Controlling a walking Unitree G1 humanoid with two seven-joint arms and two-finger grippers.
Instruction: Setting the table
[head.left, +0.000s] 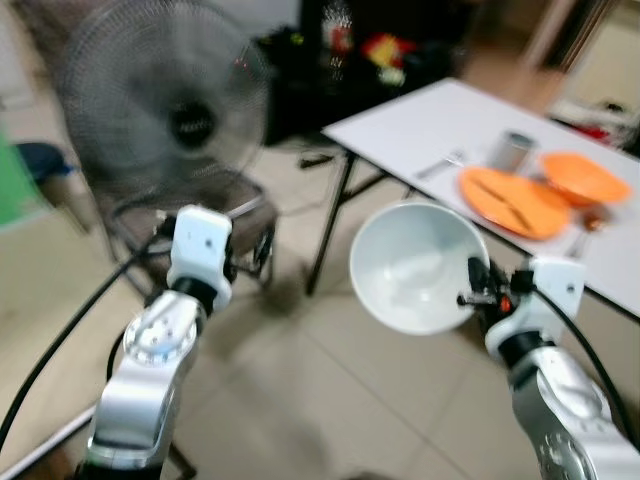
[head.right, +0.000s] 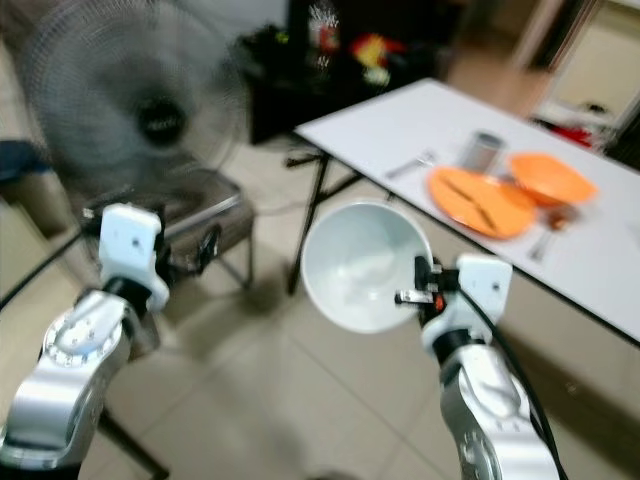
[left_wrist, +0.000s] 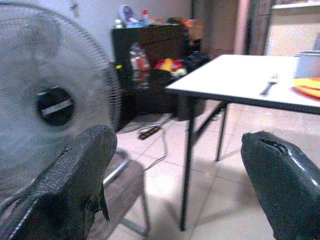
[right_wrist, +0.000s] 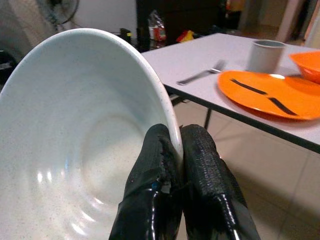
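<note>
My right gripper (right_wrist: 176, 145) is shut on the rim of a white bowl (head.left: 410, 265), which it holds in the air over the tiled floor, short of the white table (head.left: 440, 125). On that table lie an orange plate (head.left: 512, 202) with a dark knife across it, an orange bowl (head.left: 583, 177), a grey cup (head.left: 512, 152) and a fork (right_wrist: 201, 74). My left gripper (left_wrist: 175, 175) is raised on the left and open, with nothing between its fingers, pointing toward the fan and the table's near corner.
A large standing fan (head.left: 165, 105) is close on the left, with a chair by it. A dark cabinet (left_wrist: 150, 55) with bottles stands behind, and a power strip (left_wrist: 150, 132) lies on the floor. The table's black legs (head.left: 330, 230) stand ahead.
</note>
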